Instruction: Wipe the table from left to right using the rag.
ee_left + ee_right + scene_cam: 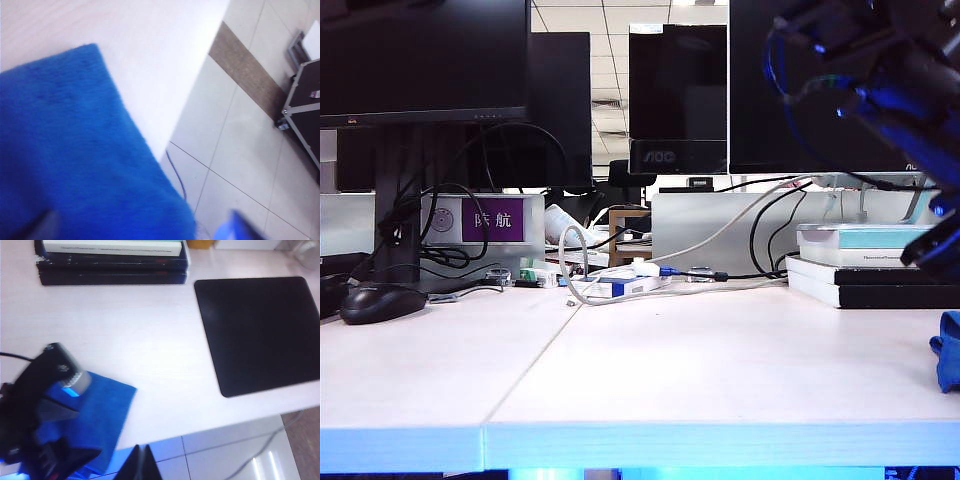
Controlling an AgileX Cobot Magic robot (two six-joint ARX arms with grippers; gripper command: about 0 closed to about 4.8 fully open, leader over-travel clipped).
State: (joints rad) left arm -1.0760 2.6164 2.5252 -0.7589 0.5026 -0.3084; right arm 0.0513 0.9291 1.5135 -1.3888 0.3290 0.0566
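Note:
The bright-blue rag [100, 412] lies flat at the front edge of the white table [150, 340], one corner hanging past it. In the exterior view only a bit of the rag [948, 350] shows, at the far right of the table [700, 360]. My left gripper [140, 227] hovers right over the rag [75, 160], open. The right wrist view shows it as a black body [40, 405] on the rag. My right gripper [141, 465] is shut, its tips together, above the table's front edge beside the rag.
A black mouse pad [257, 332] lies to one side of the rag and a stack of books [112, 262] behind it. A black mouse [382, 302], cables, a small white-and-blue box and monitors fill the back left. A dark arm [880, 80] looms upper right.

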